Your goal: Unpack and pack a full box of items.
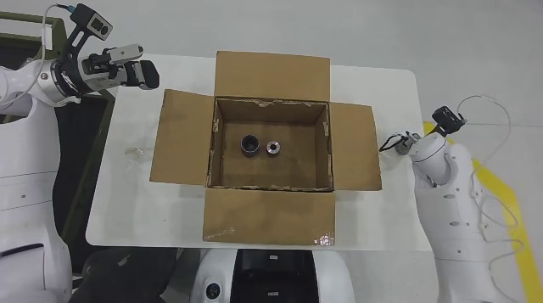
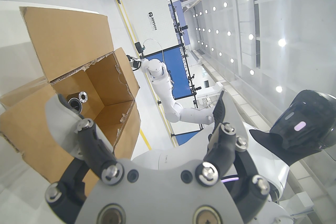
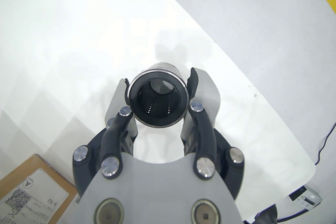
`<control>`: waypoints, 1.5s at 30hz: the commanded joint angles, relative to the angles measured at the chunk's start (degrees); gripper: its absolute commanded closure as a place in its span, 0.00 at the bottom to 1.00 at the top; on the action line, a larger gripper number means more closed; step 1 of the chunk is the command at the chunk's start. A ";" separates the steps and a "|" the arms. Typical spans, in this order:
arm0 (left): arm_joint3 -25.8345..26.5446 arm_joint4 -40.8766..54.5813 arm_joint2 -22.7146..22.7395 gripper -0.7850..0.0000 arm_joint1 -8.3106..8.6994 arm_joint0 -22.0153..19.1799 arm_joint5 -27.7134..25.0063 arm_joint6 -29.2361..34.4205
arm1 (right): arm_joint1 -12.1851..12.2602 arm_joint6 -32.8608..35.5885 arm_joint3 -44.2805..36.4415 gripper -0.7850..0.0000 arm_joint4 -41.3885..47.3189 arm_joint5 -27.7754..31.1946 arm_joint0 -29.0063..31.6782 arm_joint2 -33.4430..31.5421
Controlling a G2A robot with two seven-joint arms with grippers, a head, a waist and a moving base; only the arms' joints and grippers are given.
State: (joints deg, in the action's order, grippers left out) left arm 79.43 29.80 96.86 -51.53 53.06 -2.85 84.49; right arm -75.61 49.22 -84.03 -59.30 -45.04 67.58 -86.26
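**First:** Closest to us, our right gripper has both fingers clamped on a metal-sleeved cylinder. Its dark bore faces the wrist camera.

**Second:** Where do we have it?

**First:** Over the white table, near its rounded edge, with a labelled flap of the box off to one side. We cannot tell whether the cylinder touches the tabletop.

**Second:** And our left gripper?

**First:** Its fingers are spread wide and hold nothing. In the top view we see it near the table's far left corner, apart from the box.

**Second:** That view also gives us the box floor. All four flaps are folded outward, and two parts lie just beside each other: a dark ring-shaped part and a smaller silver-faced part.

**First:** Our left wrist view catches the same pair clear of the inner walls.
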 commanded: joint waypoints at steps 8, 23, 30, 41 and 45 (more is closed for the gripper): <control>0.00 0.00 0.00 0.00 0.00 0.00 0.00 0.00 | 0.05 -0.93 -5.31 0.00 -0.06 -1.00 2.03 -0.72; 0.00 0.00 0.00 0.00 0.00 0.00 0.00 0.00 | 0.61 -0.95 -27.33 0.00 -5.89 2.83 9.55 -0.15; 0.00 0.00 0.00 0.00 0.00 0.00 0.00 0.00 | 0.72 2.37 -32.98 0.00 -10.99 9.68 9.40 5.57; 0.00 0.00 0.00 0.00 0.00 0.00 0.00 0.00 | 0.48 7.11 -37.96 0.00 -17.09 19.74 7.09 14.63; 0.00 0.00 0.00 0.00 0.00 0.00 0.00 0.00 | 0.18 10.05 -38.26 0.00 -17.71 23.79 5.31 18.81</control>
State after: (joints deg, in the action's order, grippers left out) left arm 79.43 29.80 96.86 -51.53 53.06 -2.85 84.49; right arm -75.38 58.59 -122.34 -77.01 -22.19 73.29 -68.30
